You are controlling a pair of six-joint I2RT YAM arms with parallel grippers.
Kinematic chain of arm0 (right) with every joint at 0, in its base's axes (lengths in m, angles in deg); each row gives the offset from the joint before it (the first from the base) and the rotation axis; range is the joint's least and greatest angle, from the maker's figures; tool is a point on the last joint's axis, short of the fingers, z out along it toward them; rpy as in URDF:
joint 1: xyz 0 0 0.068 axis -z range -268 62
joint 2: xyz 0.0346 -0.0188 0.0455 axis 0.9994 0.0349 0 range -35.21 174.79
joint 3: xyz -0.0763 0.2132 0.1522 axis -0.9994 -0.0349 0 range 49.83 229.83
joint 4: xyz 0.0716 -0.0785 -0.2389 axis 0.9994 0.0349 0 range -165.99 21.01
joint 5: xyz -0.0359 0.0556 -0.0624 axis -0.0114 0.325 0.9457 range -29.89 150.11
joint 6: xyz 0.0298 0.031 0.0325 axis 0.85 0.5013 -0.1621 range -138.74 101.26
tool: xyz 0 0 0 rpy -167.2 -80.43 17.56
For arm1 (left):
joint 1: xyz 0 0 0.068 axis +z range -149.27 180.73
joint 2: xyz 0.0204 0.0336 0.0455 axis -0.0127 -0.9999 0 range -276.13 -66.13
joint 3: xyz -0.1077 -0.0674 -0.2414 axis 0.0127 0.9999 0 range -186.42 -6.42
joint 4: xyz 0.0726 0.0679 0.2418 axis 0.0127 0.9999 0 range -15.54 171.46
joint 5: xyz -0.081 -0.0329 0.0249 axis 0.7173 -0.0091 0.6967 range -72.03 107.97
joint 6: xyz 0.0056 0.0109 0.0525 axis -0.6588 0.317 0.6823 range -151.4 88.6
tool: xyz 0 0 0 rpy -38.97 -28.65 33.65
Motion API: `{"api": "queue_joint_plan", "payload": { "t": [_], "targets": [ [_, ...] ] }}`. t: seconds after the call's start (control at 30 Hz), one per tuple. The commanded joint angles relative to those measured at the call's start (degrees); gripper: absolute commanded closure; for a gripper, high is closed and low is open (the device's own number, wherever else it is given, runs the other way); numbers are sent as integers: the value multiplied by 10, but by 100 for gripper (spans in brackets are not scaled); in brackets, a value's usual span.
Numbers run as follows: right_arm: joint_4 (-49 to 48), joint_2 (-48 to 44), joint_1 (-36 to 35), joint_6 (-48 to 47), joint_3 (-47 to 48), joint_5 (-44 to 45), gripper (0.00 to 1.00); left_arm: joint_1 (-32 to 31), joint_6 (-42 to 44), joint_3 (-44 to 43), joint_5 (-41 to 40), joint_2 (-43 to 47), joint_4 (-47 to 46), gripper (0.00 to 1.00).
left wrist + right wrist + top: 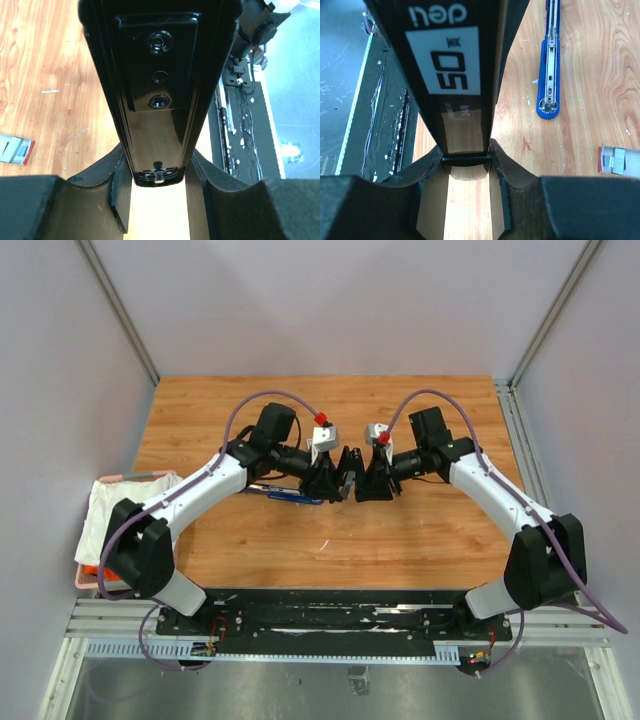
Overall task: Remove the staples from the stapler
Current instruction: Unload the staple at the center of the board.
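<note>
A black stapler hangs above the middle of the table, gripped near its lower end by both grippers. My left gripper is shut on it; the left wrist view shows the stapler's glossy underside between the pads, with the gripper at its end. My right gripper is shut on the same end; the right wrist view shows the labelled top clamped in the gripper. A small white fleck lies on the wood. Any staples inside the stapler are hidden.
A blue stapler lies opened flat on the table under the left arm; it also shows in the right wrist view. A small red-and-white box lies nearby. A pink basket with white cloth sits at the table's left edge.
</note>
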Motion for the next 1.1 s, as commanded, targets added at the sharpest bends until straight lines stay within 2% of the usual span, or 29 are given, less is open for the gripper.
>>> {"api": "queue_joint_plan", "payload": {
  "t": [0.0,0.2,0.4,0.83,1.07],
  "targets": [
    [119,17,-3,-71,53,20,99,-2,78,-14,7,21,33,100],
    [213,10,4,-165,89,141,99,-2,185,-33,-49,12,146,100],
    [260,-2,8,-232,96,266,99,-1,241,-29,-102,5,195,100],
    [248,5,8,-243,80,361,99,-26,240,-17,-209,-34,197,100],
    [219,-7,8,-247,54,415,100,-38,232,-29,-232,-52,195,100]
  ]
}}
